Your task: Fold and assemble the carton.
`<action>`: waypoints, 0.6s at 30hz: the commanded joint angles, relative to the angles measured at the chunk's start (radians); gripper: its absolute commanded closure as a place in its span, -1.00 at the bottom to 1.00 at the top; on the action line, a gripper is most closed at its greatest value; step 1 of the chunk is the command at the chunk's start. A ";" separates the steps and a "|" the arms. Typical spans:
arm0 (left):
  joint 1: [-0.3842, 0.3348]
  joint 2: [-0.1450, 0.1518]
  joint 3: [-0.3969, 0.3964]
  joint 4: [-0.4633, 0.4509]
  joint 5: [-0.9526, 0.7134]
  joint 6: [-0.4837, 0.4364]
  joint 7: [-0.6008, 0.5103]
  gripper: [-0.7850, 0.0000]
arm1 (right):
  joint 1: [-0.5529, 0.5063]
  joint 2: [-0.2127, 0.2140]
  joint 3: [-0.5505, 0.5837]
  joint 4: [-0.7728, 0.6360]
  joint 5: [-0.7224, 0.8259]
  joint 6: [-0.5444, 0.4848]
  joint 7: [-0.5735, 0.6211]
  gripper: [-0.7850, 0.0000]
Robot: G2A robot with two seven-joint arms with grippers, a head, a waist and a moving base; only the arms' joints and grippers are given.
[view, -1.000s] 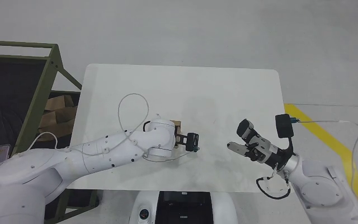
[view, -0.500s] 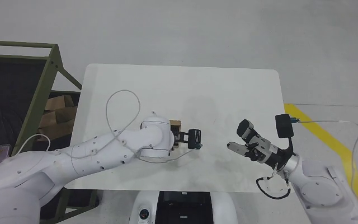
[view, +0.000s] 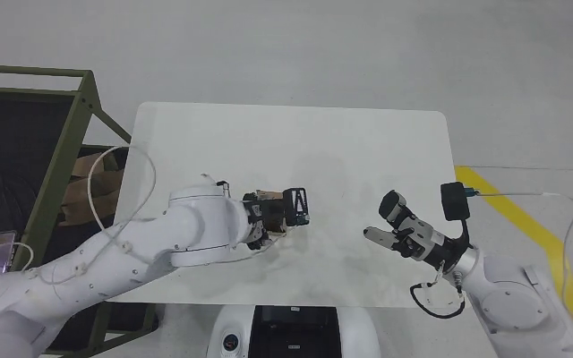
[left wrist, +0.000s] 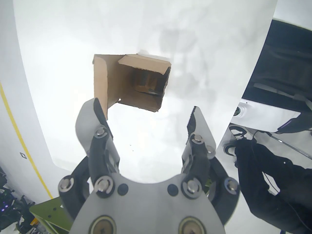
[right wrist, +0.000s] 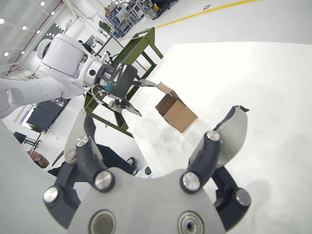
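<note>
Carton (left wrist: 131, 83) open on table (view: 358, 161), L claw (left wrist: 145, 107) spread just beside.

Carton (view: 264, 194) mostly under L arm (view: 201, 228)

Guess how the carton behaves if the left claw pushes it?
Probably light and empty: the carton shows a hollow inside with an open end. Likely slides rather than tips, as it stands on its bottom on the smooth table. Loose flaps by the left claw would probably bend first.
</note>
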 commanded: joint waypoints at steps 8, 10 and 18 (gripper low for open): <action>0.280 0.105 -0.340 -0.050 -0.044 -0.008 0.235 -1.00 | 0.088 -0.007 -0.103 -0.016 -0.198 0.137 0.070 -1.00; 0.337 0.120 -0.402 -0.036 -0.054 -0.017 0.282 -1.00 | 0.110 -0.010 -0.136 -0.017 -0.252 0.164 0.073 -1.00; 0.578 0.164 -0.638 0.079 -0.128 -0.108 0.449 -1.00 | 0.261 -0.033 -0.330 0.042 -0.406 0.249 0.161 -1.00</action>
